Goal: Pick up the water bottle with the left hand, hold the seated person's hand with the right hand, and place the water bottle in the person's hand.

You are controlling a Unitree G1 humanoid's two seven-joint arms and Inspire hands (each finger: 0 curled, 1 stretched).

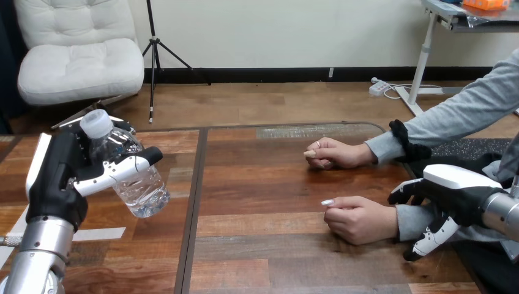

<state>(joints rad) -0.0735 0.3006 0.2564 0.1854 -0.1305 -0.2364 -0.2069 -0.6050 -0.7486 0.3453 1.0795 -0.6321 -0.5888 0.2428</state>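
I'm gripping the water bottle in my left hand, tilted above the table at left. My right hand, fingers loose, is hovering beside the person's nearer hand; clasping that is probably coming next.

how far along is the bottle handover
Done: the left robot hand grips the clear plastic water bottle with a white cap, up off the brown wooden table. In hand: the right robot hand sits by the sleeve behind the person's nearer hand, fingers not round it. Left: holding that hand and placing the bottle in it.
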